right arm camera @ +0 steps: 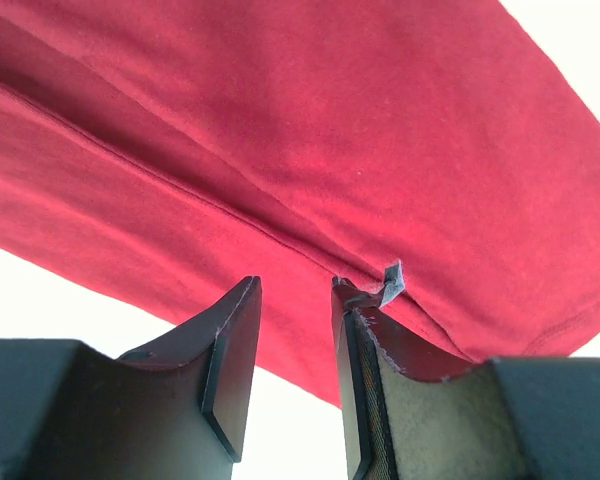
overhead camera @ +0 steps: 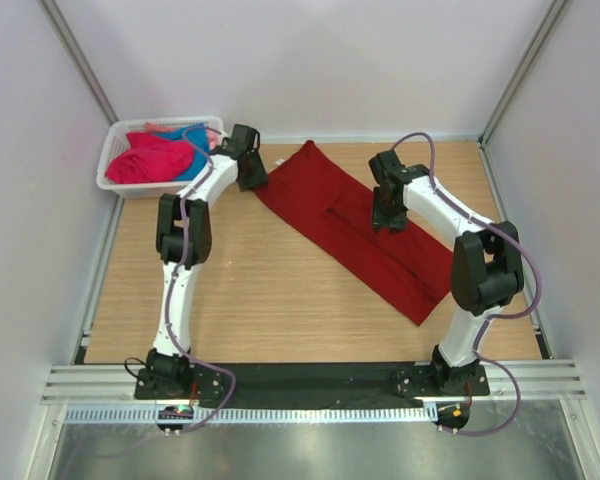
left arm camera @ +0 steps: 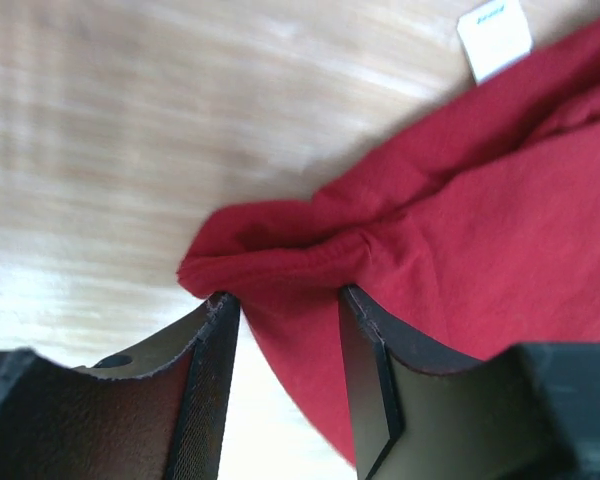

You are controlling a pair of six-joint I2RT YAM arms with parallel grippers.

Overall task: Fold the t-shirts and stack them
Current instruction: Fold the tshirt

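The dark red t-shirt (overhead camera: 350,230) lies on the wooden table as a long folded strip, running diagonally from far left to near right. My left gripper (overhead camera: 252,172) is at its far left end. In the left wrist view the left gripper (left arm camera: 285,300) is open, with a bunched corner of the shirt (left arm camera: 460,220) at the fingertips and the white neck label (left arm camera: 494,35) beyond. My right gripper (overhead camera: 388,218) is over the strip's middle. In the right wrist view the right gripper (right arm camera: 295,285) is open just above the cloth (right arm camera: 330,130) by a fold seam. The pink shirt (overhead camera: 150,160) and turquoise shirt (overhead camera: 195,160) lie in the basket.
The white lattice basket (overhead camera: 115,160) stands at the far left corner, right beside my left gripper. White walls enclose the table on three sides. Bare wood (overhead camera: 260,290) lies between the arms in front of the shirt.
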